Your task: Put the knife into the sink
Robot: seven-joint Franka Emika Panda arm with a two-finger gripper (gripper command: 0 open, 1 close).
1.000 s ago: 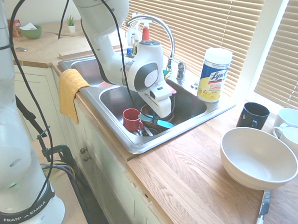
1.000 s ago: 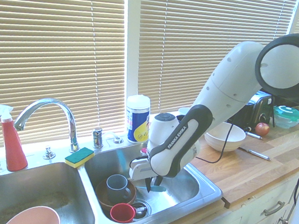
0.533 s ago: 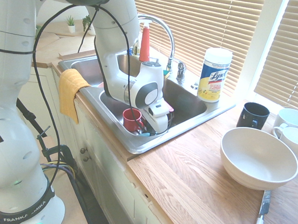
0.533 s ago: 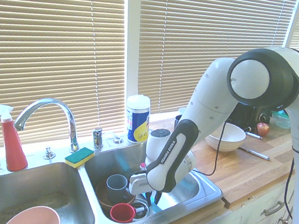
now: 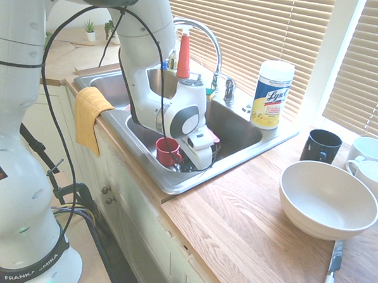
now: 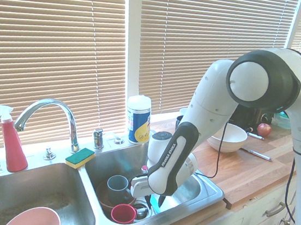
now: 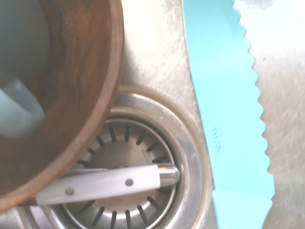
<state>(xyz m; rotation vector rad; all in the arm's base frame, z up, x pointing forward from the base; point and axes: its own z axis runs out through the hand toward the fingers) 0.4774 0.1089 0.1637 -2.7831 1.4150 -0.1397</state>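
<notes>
Under a window hung with wooden slat blinds runs my wooden worktop (image 5: 248, 227), pale cupboard fronts below it, and set into it is the sink (image 5: 239, 158), shiny steel with two basins and one curved tap (image 6: 49, 108). My arm reaches down into the basin nearer the big bowl, and my tool (image 6: 154, 196) hangs low among the dishes there; I cannot tell from either outside view how far its fingers stand apart or whether they grip anything. The knife (image 7: 228, 119) shows close up in the wrist view, one turquoise blade with a serrated edge lying along the steel floor of the basin just beside the round drain (image 7: 128, 179). Across that drain lies one white riveted handle (image 7: 97, 183), and one brown wooden bowl (image 7: 71, 95) overlaps the drain's rim with something pale grey-blue inside it. Counting the rest: one red cup (image 5: 167, 151) in the same basin, one grey cup (image 6: 117, 186), one pink bowl (image 6: 34, 219) in the other basin, one yellow cloth (image 5: 89, 116) draped over the sink's front edge, one sponge (image 6: 80, 157) on the rim, one canister of wipes (image 5: 272, 95), one red spray bottle (image 6: 10, 139). Out on the worktop stand one large white bowl (image 5: 328, 199), one dark mug (image 5: 320, 146), two white mugs (image 5: 370, 157), and one metal-bladed knife (image 5: 332, 266) near the edge.
</notes>
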